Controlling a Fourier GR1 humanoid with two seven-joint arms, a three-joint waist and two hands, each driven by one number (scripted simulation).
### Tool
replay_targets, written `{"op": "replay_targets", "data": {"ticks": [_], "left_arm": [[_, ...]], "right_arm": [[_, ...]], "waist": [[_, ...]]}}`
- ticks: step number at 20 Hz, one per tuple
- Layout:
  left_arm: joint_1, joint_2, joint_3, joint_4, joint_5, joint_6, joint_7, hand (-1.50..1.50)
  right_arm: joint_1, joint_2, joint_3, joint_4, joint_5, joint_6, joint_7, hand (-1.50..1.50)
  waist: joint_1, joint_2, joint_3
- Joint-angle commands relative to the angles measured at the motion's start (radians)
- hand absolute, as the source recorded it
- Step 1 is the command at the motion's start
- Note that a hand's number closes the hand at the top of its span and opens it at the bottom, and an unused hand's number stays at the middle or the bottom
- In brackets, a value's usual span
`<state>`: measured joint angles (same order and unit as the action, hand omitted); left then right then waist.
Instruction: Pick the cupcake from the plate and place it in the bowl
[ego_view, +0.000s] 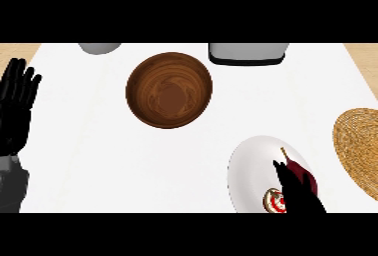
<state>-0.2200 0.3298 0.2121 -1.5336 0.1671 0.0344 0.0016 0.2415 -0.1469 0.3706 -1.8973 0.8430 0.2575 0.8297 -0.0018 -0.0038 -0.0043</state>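
The right hand (297, 187) comes up from the bottom edge and lies over the white plate (251, 165). Its dark fingers point up and a little to the left. They cover only the right part of the cupcake (276, 201), so most of its round top with red and cream colors shows at the hand's left side. A dark red part shows just beside the fingers, too. I cannot tell if the fingers are curled on the cupcake or only lying over it. The cupcake sits on the lower part of the plate, near the bottom edge.

The left hand (16, 102) is at the far left side. It is open, with straight fingers pointing up, and it holds nothing. Its grey forearm (11, 182) shows below it.

The brown wooden bowl (169, 90) sits up the counter from the plate and to the left, well apart from it. Nothing is in it.

A woven straw mat (359, 147) lies at the right edge, near the plate. At the top edge are a grey pot (100, 48) and a grey box with a black base (246, 53).
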Motion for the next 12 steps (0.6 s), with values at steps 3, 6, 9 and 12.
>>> {"op": "replay_targets", "data": {"ticks": [3,6,9,12], "left_arm": [[-0.101,0.021,0.021,0.081,-0.008,-0.009,0.021,0.0],[-0.027,0.003,0.027,0.06,-0.011,-0.017,-0.022,0.0],[0.013,-0.072,-0.034,0.01,-0.064,0.035,-0.042,0.0],[-0.036,0.003,0.042,0.063,0.003,-0.033,-0.02,0.0]], "right_arm": [[0.019,0.006,0.018,-0.013,0.009,0.037,0.039,-1.5],[0.049,-0.065,-0.035,0.067,0.023,-0.101,-0.176,1.5],[-0.017,-0.013,0.001,0.133,0.093,-0.144,-0.151,1.5],[0.018,-0.037,-0.011,0.148,0.096,-0.191,-0.213,1.5]], "waist": [[-0.005,0.004,0.004],[-0.004,0.003,0.004],[0.001,0.003,0.004],[-0.001,0.003,0.004]]}}
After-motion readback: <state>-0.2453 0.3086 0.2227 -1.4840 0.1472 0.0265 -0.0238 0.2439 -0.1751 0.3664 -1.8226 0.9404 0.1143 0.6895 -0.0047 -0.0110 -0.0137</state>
